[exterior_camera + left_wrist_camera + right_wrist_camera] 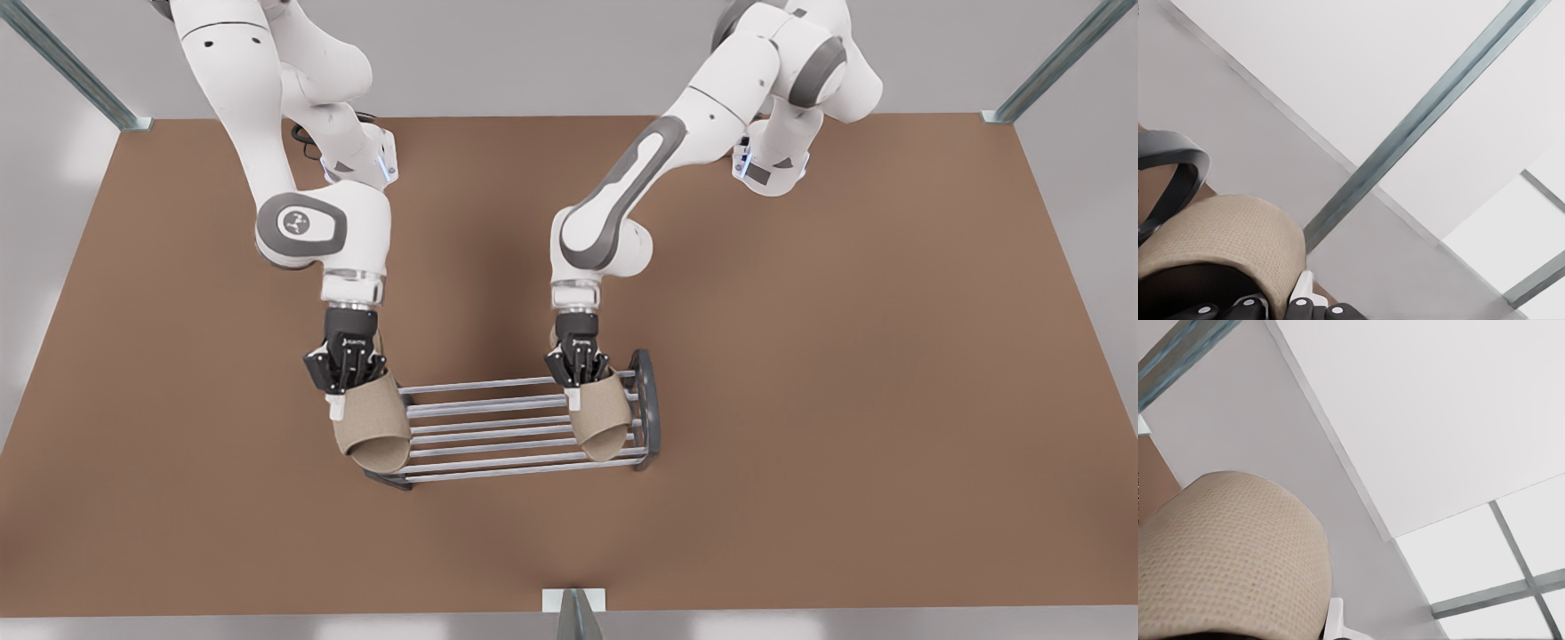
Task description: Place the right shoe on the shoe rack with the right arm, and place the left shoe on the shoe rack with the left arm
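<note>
The shoe rack (498,461) lies on the brown table, silver bars between dark end frames. My left gripper (576,382) is the one at the front view's right. It is shut on the band of the left shoe (597,418), a tan slipper lying over the bars beside the rack's arched end frame (1171,173). That slipper's band (1218,233) sits close to the left wrist camera, with a white fingertip (1305,293) against it. My right gripper (342,387) is shut on the right shoe (373,427), tilted over the rack's other end. Its band (1231,553) looms large in the right wrist view.
The brown table (800,356) stretches wide on both sides of the rack and toward its front edge. Metal posts stand at the far corners (1049,71) and a bracket (573,609) at the front edge's middle. Both white arms reach down from the back.
</note>
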`<state>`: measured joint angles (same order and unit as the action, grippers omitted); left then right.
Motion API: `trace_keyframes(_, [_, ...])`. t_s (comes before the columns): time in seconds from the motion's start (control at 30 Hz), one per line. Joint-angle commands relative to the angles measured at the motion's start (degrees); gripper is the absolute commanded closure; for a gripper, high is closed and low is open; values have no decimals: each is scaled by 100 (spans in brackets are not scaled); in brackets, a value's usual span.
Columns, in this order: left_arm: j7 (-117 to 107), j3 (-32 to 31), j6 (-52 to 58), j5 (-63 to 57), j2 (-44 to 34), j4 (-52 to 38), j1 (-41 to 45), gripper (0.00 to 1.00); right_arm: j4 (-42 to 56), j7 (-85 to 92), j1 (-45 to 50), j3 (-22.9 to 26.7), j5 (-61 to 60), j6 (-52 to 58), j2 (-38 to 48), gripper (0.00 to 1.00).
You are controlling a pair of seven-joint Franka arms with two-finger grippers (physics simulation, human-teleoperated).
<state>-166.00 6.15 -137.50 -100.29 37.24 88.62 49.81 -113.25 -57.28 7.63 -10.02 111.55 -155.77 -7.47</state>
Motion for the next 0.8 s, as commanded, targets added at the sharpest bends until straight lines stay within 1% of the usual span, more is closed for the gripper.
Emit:
trace_keyframes(0.0, [-2824, 1, 83, -8, 99, -11, 2, 79, 13, 261, 134, -44, -239, 477, -36, 73])
trace_keyframes(0.07, [-2832, 1, 83, -26, 178, -20, 2, 79, 13, 261, 134, -61, -256, 521, -44, 73])
trace_keyframes(0.1, [-2832, 1, 83, -26, 196, -20, 2, 79, 13, 270, 143, -184, -476, 661, -44, 73])
trace_keyframes(0.27, [-2815, 1, 92, 9, 231, -20, 64, 79, -13, 288, 116, -202, -485, 741, -62, 73])
trace_keyframes(0.3, [-2815, 1, 92, 9, 239, -20, 64, 37, -13, 288, 116, -202, -485, 741, -62, 73])
trace_keyframes(0.33, [-2797, 1, 223, 1, 283, -11, 64, 0, -13, 279, 125, -202, -485, 741, -62, 73])
trace_keyframes(0.37, [-2788, 1, 232, 9, 292, -20, 73, 0, -4, 279, 143, -202, -502, 758, -71, 73])
trace_keyframes(0.4, [-2788, 1, 241, 9, 292, -20, 82, 0, 31, 288, 152, -342, -950, 828, -106, 73])
trace_keyframes(0.43, [-2788, 1, 276, 18, 292, -20, 82, 0, 49, 296, 152, -623, -1249, 1259, -176, 73])
trace_keyframes(0.7, [-2788, 1, 382, 159, 248, -73, 204, 0, 57, 288, 160, -650, -1372, 1338, -273, 73])
trace_keyframes(0.73, [-2788, 1, 451, 238, 239, -64, 257, 0, 163, 296, 292, -685, -1653, 1505, -387, 73])
trace_keyframes(0.77, [-2788, -8, 496, 255, 222, -73, 310, 0, 198, 296, 301, -694, -1689, 1514, -413, 73])
